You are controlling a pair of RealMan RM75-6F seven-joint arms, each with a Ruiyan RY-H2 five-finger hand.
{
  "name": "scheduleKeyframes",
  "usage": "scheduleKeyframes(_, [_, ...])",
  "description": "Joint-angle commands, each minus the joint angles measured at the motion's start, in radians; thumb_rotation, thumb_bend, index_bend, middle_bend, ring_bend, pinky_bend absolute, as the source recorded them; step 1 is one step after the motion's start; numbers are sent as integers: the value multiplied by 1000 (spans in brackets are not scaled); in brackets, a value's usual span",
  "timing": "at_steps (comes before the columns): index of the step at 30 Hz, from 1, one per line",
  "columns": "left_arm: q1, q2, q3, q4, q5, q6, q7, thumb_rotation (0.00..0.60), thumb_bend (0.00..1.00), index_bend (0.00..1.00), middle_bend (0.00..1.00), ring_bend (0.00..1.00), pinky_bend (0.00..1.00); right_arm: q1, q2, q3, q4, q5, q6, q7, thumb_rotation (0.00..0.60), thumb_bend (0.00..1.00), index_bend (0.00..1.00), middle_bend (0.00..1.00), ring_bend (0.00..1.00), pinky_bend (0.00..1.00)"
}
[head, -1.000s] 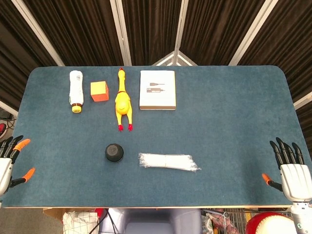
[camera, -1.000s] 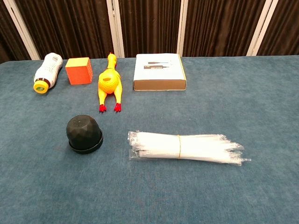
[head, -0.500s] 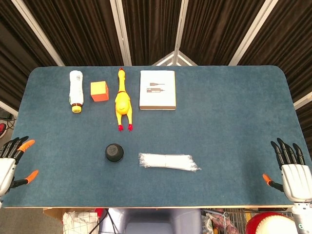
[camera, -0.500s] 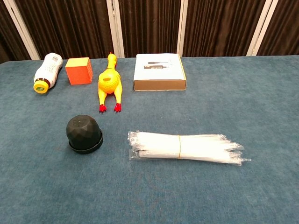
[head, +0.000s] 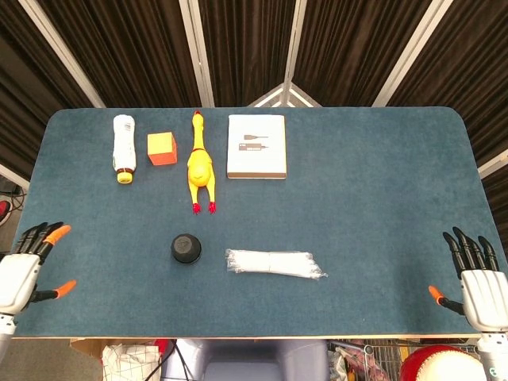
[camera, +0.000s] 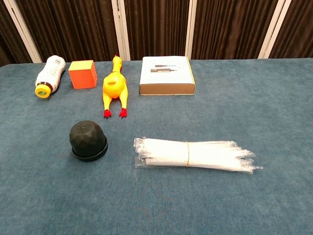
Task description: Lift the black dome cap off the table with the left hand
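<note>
The black dome cap point(head: 186, 248) point(camera: 88, 139) sits upright on the blue table, left of centre near the front. My left hand point(head: 24, 272) hovers at the front left corner, fingers spread and holding nothing, well to the left of the cap. At the front right corner my right hand point(head: 479, 279) is likewise spread with nothing in it. Neither hand shows in the chest view.
A clear bundle of plastic straws point(head: 274, 263) point(camera: 193, 154) lies just right of the cap. Along the back stand a white bottle point(head: 124, 148), an orange cube point(head: 162, 148), a yellow rubber chicken point(head: 199, 163) and a white box point(head: 256, 146).
My left hand has moved a little rightward over the table's front left corner. The right hand has stayed put. The objects have not moved.
</note>
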Motion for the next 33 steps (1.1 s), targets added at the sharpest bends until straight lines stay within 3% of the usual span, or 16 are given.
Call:
scheduleKeyframes(1, [-69, -15, -9, 8, -21, -115, -73, 600, 170, 99, 86, 0, 16, 1, 0, 0, -3, 1, -2, 1, 600, 189, 15, 30, 122, 0])
scheduleKeyframes(9, [-153, -69, -46, -23, -55, -223, -171, 600, 153, 98, 156, 0, 0, 9, -9, -5, 7, 6, -27, 0, 600, 189, 15, 31, 122, 0])
scheduleKeyframes(18, [-215, -179, -67, -18, -154, -314, -102, 600, 132, 89, 183, 0, 0, 14, -8, -7, 11, 8, -40, 12, 600, 189, 15, 30, 122, 0])
scheduleKeyframes(33, [-257, -391, -81, 155, -251, -385, -143, 600, 113, 85, 188, 0, 0, 22, -12, -11, 17, 17, -64, 24, 600, 189, 15, 30, 122, 0])
